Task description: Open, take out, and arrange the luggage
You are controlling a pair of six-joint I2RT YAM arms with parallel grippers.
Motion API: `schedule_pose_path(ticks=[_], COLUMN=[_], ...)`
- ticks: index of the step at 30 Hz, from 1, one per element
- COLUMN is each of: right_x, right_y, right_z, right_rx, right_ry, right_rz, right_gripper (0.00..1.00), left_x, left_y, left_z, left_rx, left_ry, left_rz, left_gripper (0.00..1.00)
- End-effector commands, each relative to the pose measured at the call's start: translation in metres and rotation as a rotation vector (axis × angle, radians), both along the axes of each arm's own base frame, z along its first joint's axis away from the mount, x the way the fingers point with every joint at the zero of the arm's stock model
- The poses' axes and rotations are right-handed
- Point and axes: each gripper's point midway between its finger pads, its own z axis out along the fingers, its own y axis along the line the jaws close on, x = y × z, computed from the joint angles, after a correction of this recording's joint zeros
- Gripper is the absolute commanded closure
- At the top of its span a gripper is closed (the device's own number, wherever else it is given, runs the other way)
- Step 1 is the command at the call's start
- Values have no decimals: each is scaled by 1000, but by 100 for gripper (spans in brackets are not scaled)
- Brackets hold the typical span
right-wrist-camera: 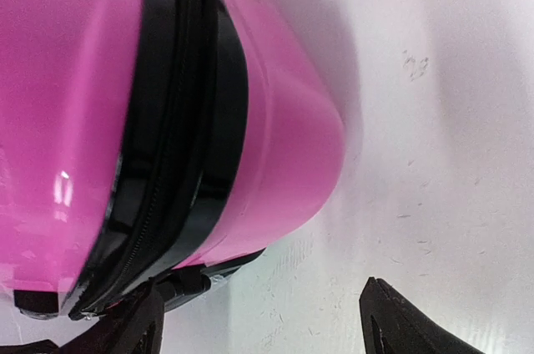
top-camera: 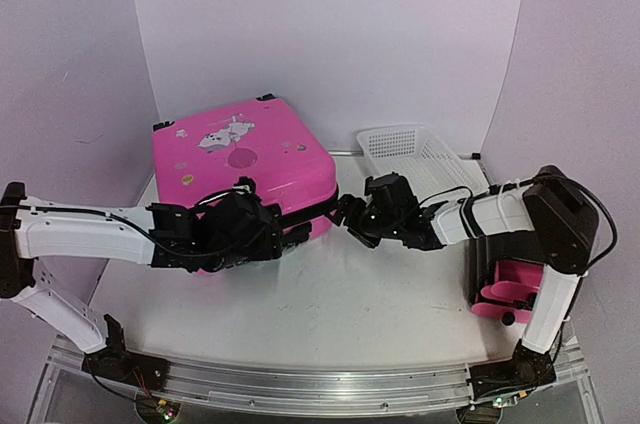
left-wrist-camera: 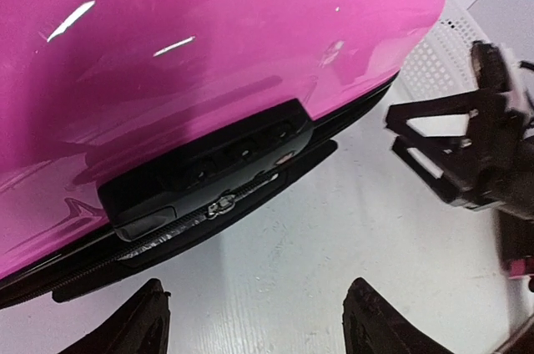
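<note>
The large hot-pink hard-shell suitcase (top-camera: 240,159) lay flat on the white table (top-camera: 330,314), left of centre, with its stickered lid facing up. Its lid was down, and the black zipper band (right-wrist-camera: 175,120) looked closed along the front and around the right corner. Nothing had been taken out, so the task appeared to be at its very start. Unzipping, lifting the lid, removing the contents and arranging them all seemed to be left to do.

The left gripper (left-wrist-camera: 250,325) hovered just in front of the black recessed lock housing (left-wrist-camera: 209,162) on the suitcase's front edge. Its fingers were spread apart with nothing between them. The right gripper (right-wrist-camera: 259,325) sat close to the suitcase's right front corner, likewise released and holding nothing. Whether either touched the shell could not be told.

A white mesh plastic basket (top-camera: 410,149) stood behind and to the right. A small black cabinet with pink drawers (top-camera: 505,289) stood beside the right arm's base.

The lid carried a white cartoon sticker (top-camera: 225,134) and a few smaller ones. No brand name, label or legible writing could be made out on them or on the lock housing.
</note>
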Motion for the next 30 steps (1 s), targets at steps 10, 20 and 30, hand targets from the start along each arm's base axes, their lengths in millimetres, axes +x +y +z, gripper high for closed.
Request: schedule_pose_path(ticks=[10,20,30], right_x=[-9,-24,-33], right_y=[-26,-54,-71], right_z=[63,78,95], right_rx=[-56,-76,-92], right_ry=[-188,-243,-293], right_rz=[2,-30,-42], right_gripper=[18,19,19], left_x=[25,48,60], left_y=[-2,-6,1], left_z=[-24,-30,-33], left_rx=[89,146,169], left_ry=[-147,-148,-135], left_rz=[294,386,441], left_gripper=[33,42,57])
